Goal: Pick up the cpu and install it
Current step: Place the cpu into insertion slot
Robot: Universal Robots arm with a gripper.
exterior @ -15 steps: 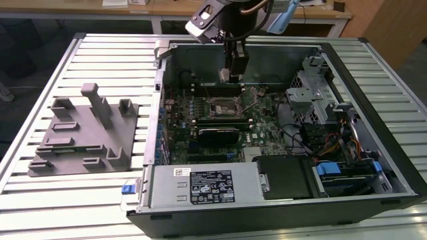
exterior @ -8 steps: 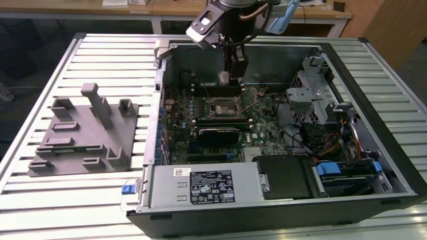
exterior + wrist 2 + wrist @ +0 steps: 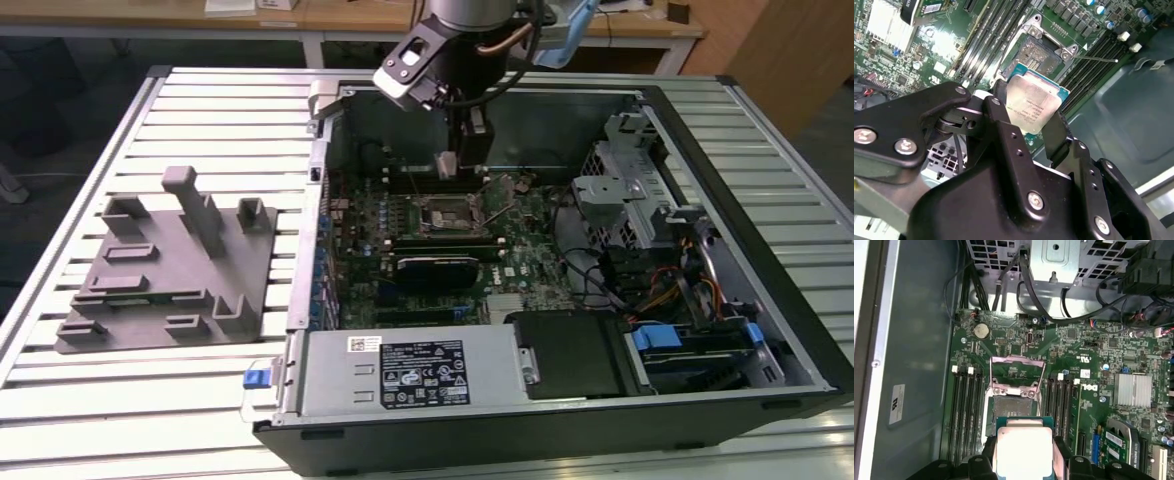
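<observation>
**A:** State of the claw (image 3: pixel 1029 114)?

**B:** It was closed narrowly on the cpu (image 3: pixel 1033 100). One black finger (image 3: pixel 1004 127) pressed on each of two opposite edges, and the silver top faced up toward the wrist cameras. The edge grip presumably kept the underside free of contact.

**A:** Where did the chip sit relative to the board?

**B:** It was in the air inside the open computer case (image 3: pixel 561 125), just short of the socket (image 3: pixel 1011 412) and not seated. In the first wrist view it looked level and squared with the socket frame, which was likely meant to let it go down without skew.

**A:** Socket condition?

**B:** The load plate (image 3: pixel 1016 371) was hinged up and back, so the seat lay exposed and bare. Memory slots (image 3: pixel 964 407) flanked it on both sides.

**A:** Anything outside the case?

**B:** A grey tray (image 3: pixel 167 270) with upright posts stood on the bench (image 3: pixel 200 110). It was at the exterior view's left, well apart from the arm.
</observation>
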